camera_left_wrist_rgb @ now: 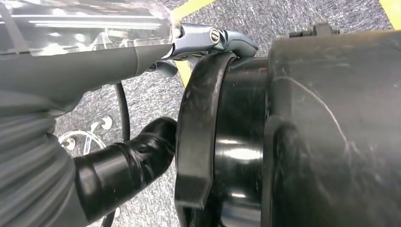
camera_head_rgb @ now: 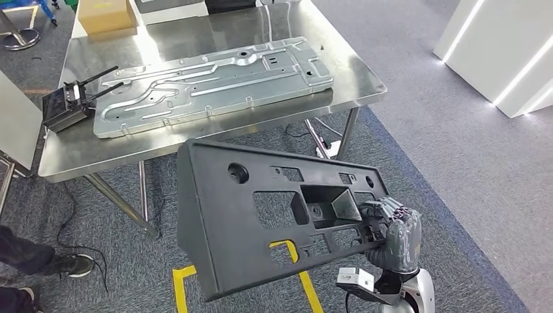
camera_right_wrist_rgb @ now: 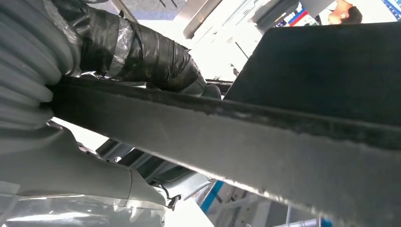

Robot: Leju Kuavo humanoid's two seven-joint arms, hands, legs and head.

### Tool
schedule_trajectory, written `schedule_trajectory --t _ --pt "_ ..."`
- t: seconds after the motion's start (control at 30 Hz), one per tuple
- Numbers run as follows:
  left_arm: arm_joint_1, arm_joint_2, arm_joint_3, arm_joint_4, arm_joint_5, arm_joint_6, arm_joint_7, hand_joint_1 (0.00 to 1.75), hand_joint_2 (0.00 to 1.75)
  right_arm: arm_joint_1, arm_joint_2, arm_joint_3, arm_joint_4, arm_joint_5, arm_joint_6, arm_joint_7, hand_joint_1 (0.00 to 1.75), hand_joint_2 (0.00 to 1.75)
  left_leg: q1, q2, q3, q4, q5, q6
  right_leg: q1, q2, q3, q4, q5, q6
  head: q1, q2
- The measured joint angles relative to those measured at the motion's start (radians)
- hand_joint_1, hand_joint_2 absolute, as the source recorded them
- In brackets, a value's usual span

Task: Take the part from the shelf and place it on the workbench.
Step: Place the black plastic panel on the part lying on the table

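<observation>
The part (camera_head_rgb: 218, 215) is a wide black plastic panel with several cut-outs, held up tilted in front of me over the carpet, short of the workbench (camera_head_rgb: 85, 153). My right hand (camera_head_rgb: 392, 233) grips its lower right edge through a cut-out. In the right wrist view the taped thumb (camera_right_wrist_rgb: 142, 52) lies over the part's edge (camera_right_wrist_rgb: 283, 156). In the left wrist view my left hand (camera_left_wrist_rgb: 118, 168) presses its black thumb against the part's rim (camera_left_wrist_rgb: 196, 142), with a metal finger (camera_left_wrist_rgb: 213, 40) hooked over the top. The part hides the left hand in the head view.
On the steel workbench lies a large silver stamped metal panel (camera_head_rgb: 215, 81), a black box with antennas (camera_head_rgb: 65, 104) at its left end, and a cardboard box (camera_head_rgb: 107, 14) at the back. Yellow floor tape (camera_head_rgb: 179, 287) and a person's shoe (camera_head_rgb: 68, 264) are below left.
</observation>
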Motion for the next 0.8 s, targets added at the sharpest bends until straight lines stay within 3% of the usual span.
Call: schedule_trajectory --t 0.13,0.2,0.3,0.33,0.37,0.43,0.5,0.53,0.6,0.67,0.73,0.8 --pt "0.0 -0.001 0.0 0.001 0.0 0.001 0.0 0.0 1.75 -0.002 -0.006 0.007 0.006 0.0 0.0 0.001 1.75 1.75 0.003 -0.003 0.013 -0.046 -0.006 0.017 0.004 0.003 -0.015 0.006 -0.001 0.016 0.0 0.0" --pt "0.001 -0.002 0.0 0.001 0.0 0.001 0.0 0.0 1.75 -0.005 -0.01 0.009 0.008 0.0 -0.001 0.0 1.75 1.75 0.008 -0.001 0.021 -0.054 -0.005 0.027 0.004 -0.003 -0.034 0.048 -0.023 0.027 0.001 0.0" --pt "0.002 -0.003 0.0 0.001 0.0 0.0 0.001 0.0 1.75 -0.005 -0.014 0.01 0.009 0.002 -0.004 0.0 1.75 1.75 0.01 0.004 0.028 -0.056 -0.011 0.037 -0.005 -0.009 -0.138 0.232 -0.089 0.042 0.002 0.0" --pt "0.003 -0.003 0.0 0.001 0.0 0.0 0.001 0.0 1.75 -0.005 -0.015 0.01 0.01 0.004 -0.006 -0.001 1.75 1.75 0.01 0.004 0.03 -0.056 -0.015 0.038 -0.008 -0.011 -0.169 0.275 -0.093 0.045 0.002 0.0" --pt "0.003 -0.003 0.0 0.001 0.0 0.0 0.002 0.0 1.75 -0.004 -0.015 0.01 0.01 0.007 -0.009 -0.002 1.75 1.75 0.01 0.004 0.035 -0.056 -0.018 0.037 -0.011 -0.012 -0.184 0.286 -0.078 0.047 0.002 0.0" --pt "0.004 -0.003 0.0 0.001 0.0 -0.001 0.002 0.0 1.75 -0.004 -0.017 0.011 0.01 0.011 -0.015 -0.008 1.75 1.75 0.012 0.004 0.05 -0.056 -0.029 0.033 -0.013 -0.015 -0.152 0.192 0.002 0.045 0.002 0.0" --pt "0.004 -0.003 0.0 0.001 0.0 -0.001 0.002 0.0 1.75 -0.004 -0.018 0.011 0.009 0.009 -0.021 -0.016 1.75 1.75 0.01 0.003 0.062 -0.056 -0.041 0.025 -0.008 -0.021 -0.096 0.07 0.054 0.036 0.002 0.0" --pt "0.004 -0.003 0.0 0.001 0.0 -0.001 0.002 0.0 1.75 -0.004 -0.019 0.012 0.008 0.007 -0.025 -0.02 1.75 1.75 0.008 0.003 0.064 -0.057 -0.045 0.019 -0.005 -0.023 -0.08 0.034 0.06 0.03 0.002 0.0" --pt "0.004 -0.003 0.0 0.001 0.0 -0.001 0.001 0.0 1.75 -0.003 -0.019 0.012 0.005 0.009 -0.034 -0.028 1.75 1.75 0.005 0.005 0.064 -0.061 -0.049 0.01 0.0 -0.023 -0.072 0.015 0.047 0.02 0.001 0.0" --pt "0.003 -0.001 0.0 0.001 0.0 -0.001 0.001 0.0 1.75 -0.001 -0.02 0.012 0.003 0.014 -0.039 -0.034 1.75 1.75 0.005 0.006 0.067 -0.057 -0.059 0.001 -0.006 -0.021 -0.063 0.006 0.044 0.01 0.001 0.0" --pt "0.002 0.0 0.0 0.001 0.0 -0.002 -0.002 0.0 1.75 -0.001 -0.02 0.011 0.0 0.017 -0.039 -0.038 1.75 1.75 0.004 0.005 0.039 0.014 -0.098 -0.006 -0.01 -0.021 -0.048 -0.005 0.04 -0.003 -0.001 0.0" --pt "-0.002 0.0 -0.001 0.001 0.0 -0.002 -0.007 0.0 1.75 -0.001 -0.02 0.011 0.0 0.018 -0.039 -0.038 1.75 1.75 0.002 0.003 -0.027 0.143 -0.149 -0.01 -0.006 -0.022 -0.038 -0.006 0.033 -0.013 -0.003 0.0"
